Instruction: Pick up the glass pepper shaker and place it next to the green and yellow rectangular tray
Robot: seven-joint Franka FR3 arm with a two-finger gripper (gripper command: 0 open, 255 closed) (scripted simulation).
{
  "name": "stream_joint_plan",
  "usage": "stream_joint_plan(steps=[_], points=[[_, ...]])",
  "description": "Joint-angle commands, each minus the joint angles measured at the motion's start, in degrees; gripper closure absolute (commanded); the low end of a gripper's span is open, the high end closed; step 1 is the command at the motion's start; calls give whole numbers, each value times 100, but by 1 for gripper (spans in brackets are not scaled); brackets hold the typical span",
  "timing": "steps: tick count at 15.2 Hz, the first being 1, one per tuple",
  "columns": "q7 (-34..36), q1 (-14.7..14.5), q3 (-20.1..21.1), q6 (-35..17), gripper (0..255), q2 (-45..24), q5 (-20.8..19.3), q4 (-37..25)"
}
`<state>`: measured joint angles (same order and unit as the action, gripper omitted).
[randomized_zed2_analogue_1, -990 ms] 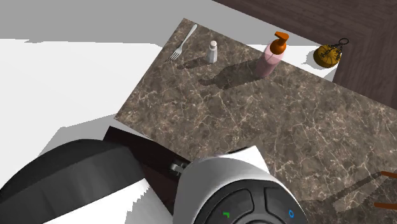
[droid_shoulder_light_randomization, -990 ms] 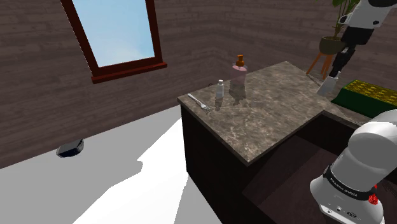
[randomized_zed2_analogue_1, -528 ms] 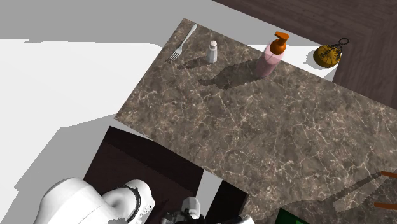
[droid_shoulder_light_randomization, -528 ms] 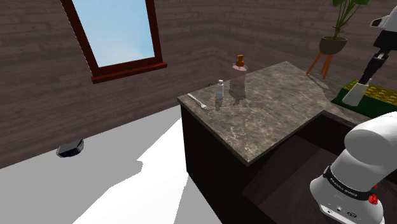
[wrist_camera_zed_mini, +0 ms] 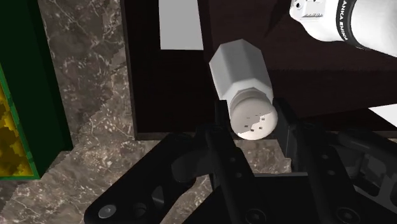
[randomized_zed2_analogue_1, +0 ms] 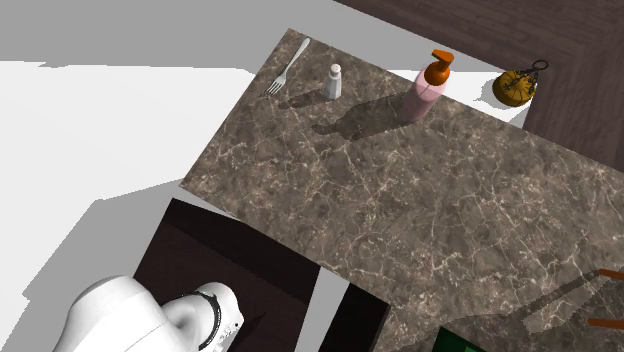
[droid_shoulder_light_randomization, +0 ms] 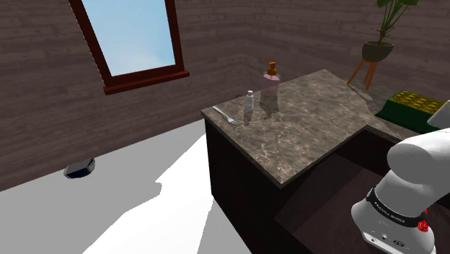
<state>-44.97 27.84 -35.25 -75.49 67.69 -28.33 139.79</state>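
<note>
Wrist view showed the jaws gripping the pepper shaker (wrist_camera_zed_mini: 243, 86) near the green-and-yellow tray (wrist_camera_zed_mini: 28, 83), not yet set down.

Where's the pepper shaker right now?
In the wrist view, the pepper shaker is clasped in the jaws of the gripper over the dark cabinet, with the green and yellow tray on the marble counter nearby.

Pepper shaker (wrist_camera_zed_mini: 245, 89) clasped in my gripper (wrist_camera_zed_mini: 254, 130), apart from the tray (droid_shoulder_light_randomization: 415, 107).
The shaker is pale grey-white, with a faceted body and a round cap dotted with holes. My fingers pinch it at the cap end. The cap faces my palm and the body points away from me. The tray is rectangular, dark green at the rim and yellow inside, lying flat on the counter (droid_shoulder_light_randomization: 310, 123) toward 3 o'clock in the shoulder view.
</note>
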Motion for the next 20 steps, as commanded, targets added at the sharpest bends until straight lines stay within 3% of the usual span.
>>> stream_joint_plan(steps=[1,11,20], points=[[-311,103,-224,144,255,98,-273,-130],[-1756,372,-1126,742,255,337,-1417,-1081],[-3102,185,-1946,1032,255,230,-2386,-2391]])
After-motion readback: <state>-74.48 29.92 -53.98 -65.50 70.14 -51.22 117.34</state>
